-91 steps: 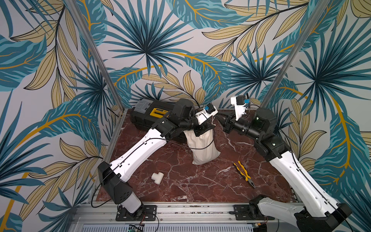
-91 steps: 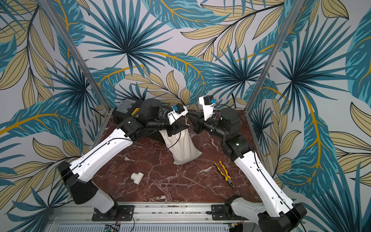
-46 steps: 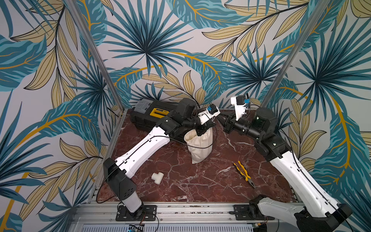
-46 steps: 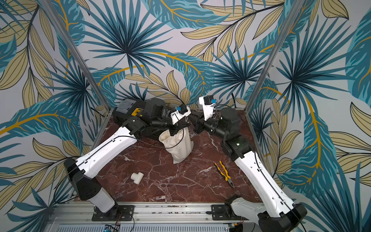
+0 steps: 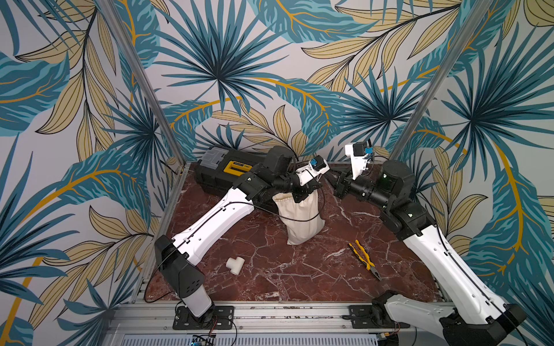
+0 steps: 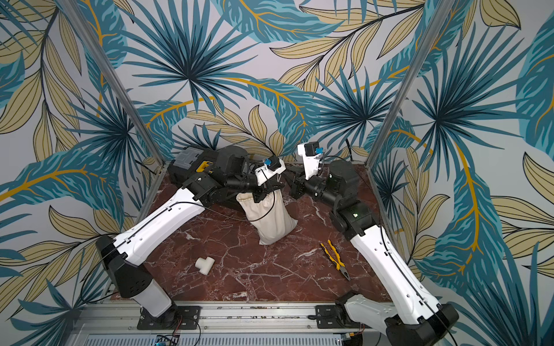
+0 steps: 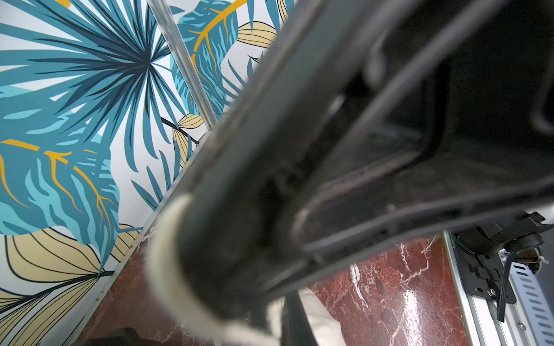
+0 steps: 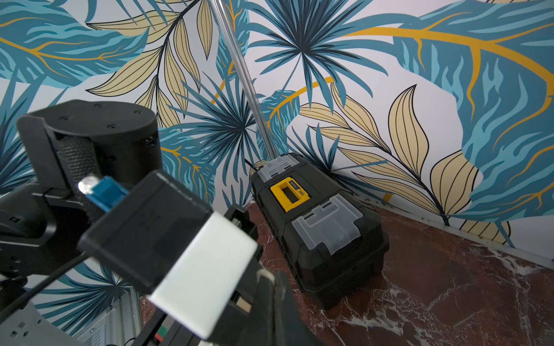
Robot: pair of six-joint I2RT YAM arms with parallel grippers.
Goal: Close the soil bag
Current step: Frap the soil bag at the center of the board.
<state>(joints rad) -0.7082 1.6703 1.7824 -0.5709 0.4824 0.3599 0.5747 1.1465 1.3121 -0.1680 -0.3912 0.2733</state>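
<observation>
The cream soil bag stands on the marble table in both top views, in front of the black toolbox. My left gripper is at the bag's gathered rim, shut on its cloth; the left wrist view shows the dark fingers against cream cloth. My right gripper hovers just behind and right of the bag's top. It is shut, with a bit of white cord pinched at its fingertips. A blurred white cord loops round a close black part.
The black toolbox with a yellow handle lies at the back left. A white pipe tee sits front left and yellow-handled pliers lie front right. Patterned walls enclose the table on three sides.
My left gripper has closed at the bag's rim. The bag shifted slightly, and its open mouth, visible half a second ago, is now partly covered by the gripper. The right arm stayed put.
</observation>
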